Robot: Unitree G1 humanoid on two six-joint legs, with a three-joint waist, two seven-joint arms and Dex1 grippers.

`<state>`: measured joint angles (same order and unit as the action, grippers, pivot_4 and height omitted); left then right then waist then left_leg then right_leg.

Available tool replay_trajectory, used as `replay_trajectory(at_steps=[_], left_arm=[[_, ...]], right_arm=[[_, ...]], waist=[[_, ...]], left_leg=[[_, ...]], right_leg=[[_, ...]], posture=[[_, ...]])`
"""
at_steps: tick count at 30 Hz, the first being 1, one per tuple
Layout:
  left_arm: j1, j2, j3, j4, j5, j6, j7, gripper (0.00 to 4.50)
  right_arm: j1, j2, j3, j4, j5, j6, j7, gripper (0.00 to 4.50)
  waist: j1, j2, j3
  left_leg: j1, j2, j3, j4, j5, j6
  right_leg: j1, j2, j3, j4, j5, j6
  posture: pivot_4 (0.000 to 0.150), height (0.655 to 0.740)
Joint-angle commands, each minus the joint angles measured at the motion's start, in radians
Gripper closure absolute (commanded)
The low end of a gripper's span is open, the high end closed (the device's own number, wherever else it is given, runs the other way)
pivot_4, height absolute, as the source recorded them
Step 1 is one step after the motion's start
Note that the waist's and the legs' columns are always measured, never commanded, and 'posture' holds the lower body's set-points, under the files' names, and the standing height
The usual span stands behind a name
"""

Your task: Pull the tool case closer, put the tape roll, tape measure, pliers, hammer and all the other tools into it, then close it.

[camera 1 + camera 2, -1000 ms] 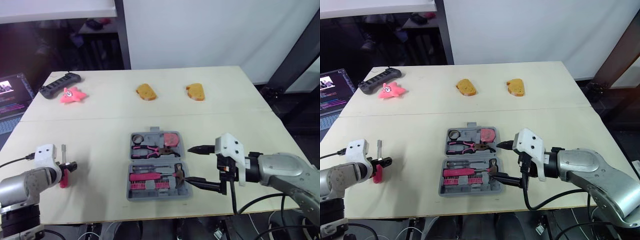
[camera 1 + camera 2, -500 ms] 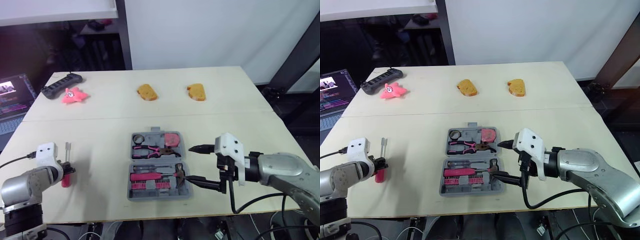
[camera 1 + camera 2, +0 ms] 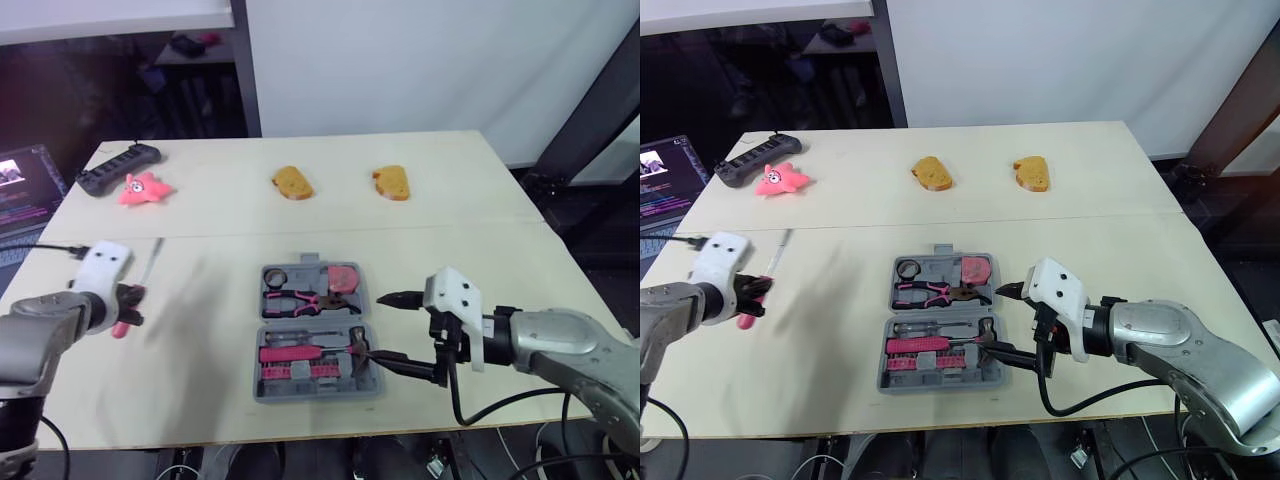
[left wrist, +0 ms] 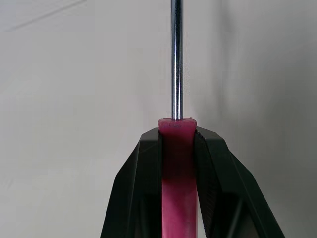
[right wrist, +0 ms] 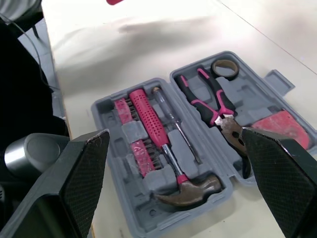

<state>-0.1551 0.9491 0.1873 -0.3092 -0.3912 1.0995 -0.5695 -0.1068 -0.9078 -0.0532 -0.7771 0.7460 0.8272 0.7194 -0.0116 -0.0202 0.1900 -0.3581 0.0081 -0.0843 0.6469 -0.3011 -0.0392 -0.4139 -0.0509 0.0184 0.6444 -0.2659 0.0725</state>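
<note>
One table (image 3: pixel 480 250); one open tool case (image 3: pixel 315 372) lower centre.
Inside: one hammer (image 3: pixel 291 353), one pliers (image 3: pixel 298 300), one tape measure (image 3: pixel 343 278), one tape roll (image 3: pixel 275 276); right gripper (image 3: pixel 378 330) gapes wide, empty, beside it; left gripper (image 4: pixel 177 144), mid-left, clamps one screwdriver (image 4: pixel 177 59); two bread slices (image 3: pixel 292 183) above.

Lab or test room: bare plywood table (image 3: pixel 480 200), laptop (image 3: pixel 22 190) alongside, power strip (image 3: pixel 118 166), white wall (image 3: pixel 420 60).

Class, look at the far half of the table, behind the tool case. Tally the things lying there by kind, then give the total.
Bread slices: 2
Pink star toy: 1
Black power strip: 1
Total: 4
</note>
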Motion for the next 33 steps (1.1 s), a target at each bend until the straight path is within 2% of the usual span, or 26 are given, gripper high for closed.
replay_trajectory(at_steps=[1, 3, 5, 10, 15, 19, 25, 29, 33], left_arm=[[0.002, 0.207, -0.092, -0.160, -0.093, -0.056, -0.304, 4.03], [-0.010, 0.312, -0.152, -0.202, -0.100, -0.123, -0.439, 4.03], [-0.037, 0.344, -0.190, -0.211, -0.109, -0.148, -0.494, 4.03], [-0.159, 0.273, -0.243, -0.181, -0.203, -0.071, -0.552, 4.03], [-0.212, 0.179, -0.295, -0.029, -0.144, -0.126, -0.526, 4.03], [-0.228, 0.129, -0.286, 0.028, -0.151, -0.141, -0.533, 4.03], [-0.220, 0.132, -0.293, 0.096, -0.089, -0.179, -0.518, 4.03], [-0.226, 0.111, -0.262, 0.061, -0.120, -0.175, -0.521, 4.03], [-0.199, 0.141, -0.290, 0.006, -0.087, -0.233, -0.546, 4.03]], right_arm=[[0.016, 0.004, -0.025, 0.009, -0.026, -0.010, -0.023, 0.00], [0.030, 0.004, -0.046, 0.021, -0.034, -0.015, -0.030, 0.00], [0.053, -0.001, -0.067, 0.027, -0.048, -0.023, -0.035, 0.00], [0.113, -0.003, -0.122, 0.017, -0.069, -0.025, -0.050, 0.00], [0.186, 0.007, -0.179, -0.037, -0.069, -0.012, -0.081, 0.00], [0.229, 0.023, -0.202, -0.069, -0.069, -0.005, -0.109, 0.00], [0.237, 0.044, -0.191, -0.090, -0.062, 0.003, -0.139, 0.00], [0.229, 0.050, -0.173, -0.080, -0.071, -0.003, -0.142, 0.00], [0.212, 0.049, -0.161, -0.068, -0.076, -0.008, -0.138, 0.00]], waist=[[-0.001, -0.003, 0.002], [-0.001, -0.002, 0.003], [0.000, 0.003, 0.005], [0.000, 0.002, 0.006], [-0.005, 0.002, 0.007], [-0.005, 0.001, 0.007], [-0.003, 0.001, 0.007], [-0.002, 0.001, 0.007], [-0.002, 0.001, 0.007]], left_leg=[[-0.001, 0.000, 0.000, 0.000, 0.000, 0.000], [-0.002, 0.001, 0.000, 0.000, 0.000, 0.000], [-0.003, 0.000, 0.002, 0.000, 0.000, 0.000], [-0.003, 0.001, 0.002, 0.001, 0.000, 0.001], [-0.003, 0.001, 0.002, 0.001, 0.000, 0.001], [-0.003, 0.002, 0.002, 0.001, 0.000, 0.001], [-0.003, 0.002, 0.002, 0.001, 0.000, 0.001], [-0.003, 0.002, 0.002, 0.001, 0.000, 0.001], [-0.003, 0.002, 0.002, 0.002, 0.000, 0.001]], right_leg=[[-0.001, 0.000, 0.000, 0.000, 0.000, 0.000], [-0.003, 0.001, 0.000, 0.001, 0.000, -0.001], [-0.004, 0.001, 0.001, 0.001, 0.000, -0.002], [-0.004, 0.004, 0.002, 0.001, 0.000, -0.001], [-0.005, 0.004, 0.002, 0.002, 0.002, 0.003], [-0.005, 0.006, 0.002, 0.004, 0.002, 0.003], [-0.005, 0.006, 0.002, 0.004, 0.002, 0.003], [-0.005, 0.005, 0.002, 0.004, 0.002, 0.003], [-0.005, 0.005, 0.002, 0.004, 0.002, 0.003]], posture=[[0.150, 0.7400], [0.150, 0.7400], [0.150, 0.7400], [0.150, 0.7400], [0.150, 0.7400], [0.150, 0.7400], [0.150, 0.7400], [0.150, 0.7400], [0.150, 0.7400]])
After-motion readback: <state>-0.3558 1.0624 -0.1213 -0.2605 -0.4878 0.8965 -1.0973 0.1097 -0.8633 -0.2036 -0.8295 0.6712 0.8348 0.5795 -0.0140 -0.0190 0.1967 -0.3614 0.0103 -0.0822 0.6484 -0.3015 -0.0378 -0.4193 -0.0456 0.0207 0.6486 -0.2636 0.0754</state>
